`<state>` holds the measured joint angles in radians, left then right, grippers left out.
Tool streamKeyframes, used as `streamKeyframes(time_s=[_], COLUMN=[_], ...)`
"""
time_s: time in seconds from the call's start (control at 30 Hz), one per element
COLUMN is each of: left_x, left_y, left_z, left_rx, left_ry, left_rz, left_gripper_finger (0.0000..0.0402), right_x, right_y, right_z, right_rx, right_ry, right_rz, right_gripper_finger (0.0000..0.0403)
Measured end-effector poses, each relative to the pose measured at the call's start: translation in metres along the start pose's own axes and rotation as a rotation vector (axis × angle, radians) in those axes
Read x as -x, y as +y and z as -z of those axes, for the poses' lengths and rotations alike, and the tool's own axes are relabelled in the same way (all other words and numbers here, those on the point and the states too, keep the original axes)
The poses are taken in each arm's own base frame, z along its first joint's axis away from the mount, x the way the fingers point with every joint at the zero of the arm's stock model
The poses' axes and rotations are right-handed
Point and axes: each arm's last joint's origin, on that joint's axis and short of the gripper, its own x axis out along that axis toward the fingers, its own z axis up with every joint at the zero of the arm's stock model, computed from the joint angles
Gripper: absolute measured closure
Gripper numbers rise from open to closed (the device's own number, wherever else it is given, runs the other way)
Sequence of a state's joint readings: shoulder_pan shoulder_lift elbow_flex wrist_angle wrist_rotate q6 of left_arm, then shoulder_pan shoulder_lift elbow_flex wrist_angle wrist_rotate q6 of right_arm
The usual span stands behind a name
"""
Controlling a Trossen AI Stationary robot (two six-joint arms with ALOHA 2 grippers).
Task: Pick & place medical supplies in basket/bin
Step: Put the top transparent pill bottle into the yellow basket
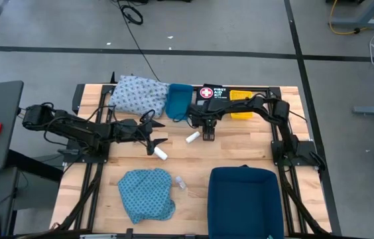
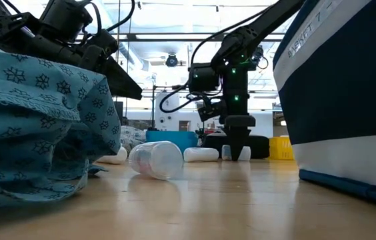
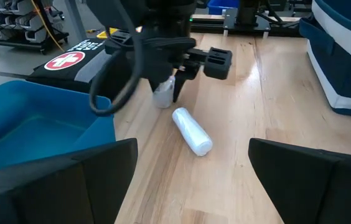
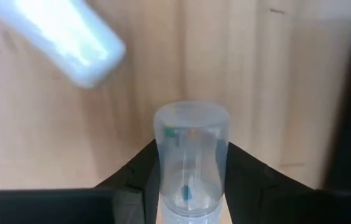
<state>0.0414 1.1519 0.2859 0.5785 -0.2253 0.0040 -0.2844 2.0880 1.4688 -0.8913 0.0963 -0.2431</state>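
Note:
My right gripper [image 1: 208, 135] points down near the table's middle, shut on a clear vial [image 4: 191, 158]. One white roll [image 1: 191, 137] lies just left of it. My left gripper [image 1: 155, 131] hovers open farther left, level, facing that roll [image 3: 192, 130]. A second roll [image 1: 160, 154] lies on the wood beside the left gripper. Another small vial [image 1: 180, 182] lies on its side near the teal cloth [image 1: 146, 194], which is heaped at the near edge. The whitish-blue cloth [image 1: 137, 94] lies at the far edge. My right gripper pinches the clear vial's body [image 4: 191, 186] between its two fingers, coming from above and pointing down. The vial lies on its side at the table top. Its clear end [image 4: 191, 121] sticks out past the fingertips.
A small blue bin [image 1: 179, 99], the black first-aid box [image 1: 213, 93] and a yellow object [image 1: 241, 106] line the far edge. A large dark blue basket [image 1: 245, 199] sits at the near right. Bare wood lies between the rolls and the basket.

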Motion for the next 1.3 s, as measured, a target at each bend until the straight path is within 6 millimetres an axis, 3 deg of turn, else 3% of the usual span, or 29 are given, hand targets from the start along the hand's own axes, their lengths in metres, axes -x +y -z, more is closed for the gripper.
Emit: streamKeyframes(time_s=[0.43, 0.87, 1.3], left_x=[0.0, 0.0, 0.0], left_y=[0.0, 0.0, 0.0], left_z=[0.0, 0.001, 0.004], left_rx=[0.004, 0.001, -0.003], left_ry=[0.0, 0.01, 0.029], left_rz=[-0.002, -0.003, -0.011], left_gripper_finger=[0.0089, 0.0089, 0.0089], right_x=[0.011, 0.06, 0.009], right_y=[0.033, 0.053, 0.07], right_z=[-0.005, -0.02, -0.008], right_rx=[-0.021, 0.009, -0.034], right_ry=[-0.023, -0.419, -0.741], right_rz=[-0.012, -0.134, -0.208], right_gripper_finger=[0.0271, 0.0271, 0.0271])
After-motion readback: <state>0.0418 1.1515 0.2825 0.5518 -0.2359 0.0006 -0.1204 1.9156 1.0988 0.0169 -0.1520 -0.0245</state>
